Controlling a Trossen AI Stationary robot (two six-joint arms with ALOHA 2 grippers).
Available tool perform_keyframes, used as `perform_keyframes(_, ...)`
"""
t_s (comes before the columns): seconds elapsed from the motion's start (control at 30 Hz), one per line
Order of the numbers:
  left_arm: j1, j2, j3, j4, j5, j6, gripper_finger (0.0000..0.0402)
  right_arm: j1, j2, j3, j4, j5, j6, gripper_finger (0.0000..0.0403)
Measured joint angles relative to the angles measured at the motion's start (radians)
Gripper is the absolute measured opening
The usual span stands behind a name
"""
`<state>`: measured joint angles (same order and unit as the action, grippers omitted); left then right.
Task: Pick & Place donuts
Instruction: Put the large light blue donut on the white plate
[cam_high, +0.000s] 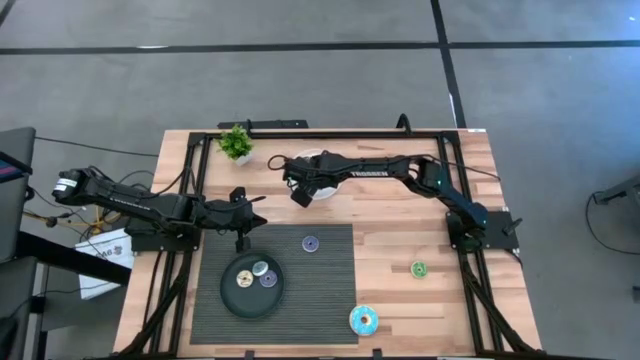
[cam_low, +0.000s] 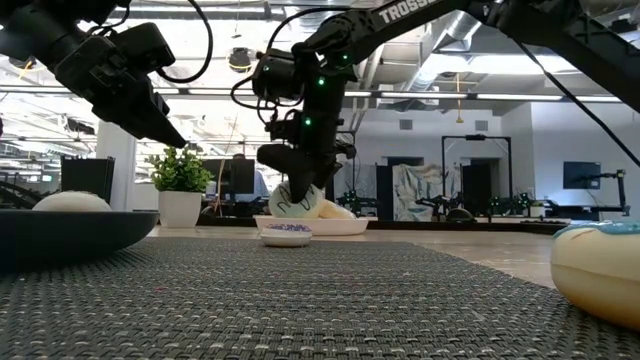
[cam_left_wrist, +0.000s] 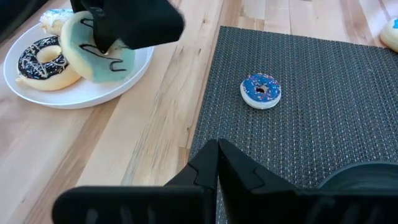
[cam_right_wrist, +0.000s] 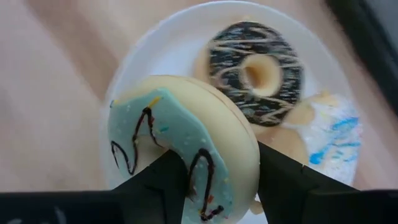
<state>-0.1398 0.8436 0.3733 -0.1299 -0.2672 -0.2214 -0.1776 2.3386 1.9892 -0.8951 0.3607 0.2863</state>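
The right gripper (cam_right_wrist: 214, 180) is clamped on the green donut (cam_right_wrist: 186, 143), tilted over the white plate (cam_left_wrist: 74, 93) near the counter's (cam_high: 400, 225) far edge. The left gripper (cam_left_wrist: 217, 152), fingers together, hovers at the mat's (cam_left_wrist: 311, 137) edge, apart from the purple donut (cam_left_wrist: 260, 91).

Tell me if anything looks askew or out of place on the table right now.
One thing: the green-iced donut stands tilted on edge over the white plate, between the right tool's fingers, while the chocolate donut lies flat. Nothing is spilled or damaged.
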Motion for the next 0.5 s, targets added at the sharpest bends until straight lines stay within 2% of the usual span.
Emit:
perform_keyframes(0.17,0.000,0.000,0.000,0.000,0.001,-0.002,0.0002,0.002,-0.003,0.001,0.006,0.022,0.002,0.0163)
perform_keyframes(0.33,0.000,0.000,0.000,0.000,0.026,-0.004,0.0002,0.002,-0.003,0.010,0.005,0.033,0.002,0.0189)
perform_keyframes(0.5,0.000,0.000,0.000,0.000,0.026,-0.003,0.0002,0.002,-0.003,0.019,0.000,-0.023,-0.017,0.0226)
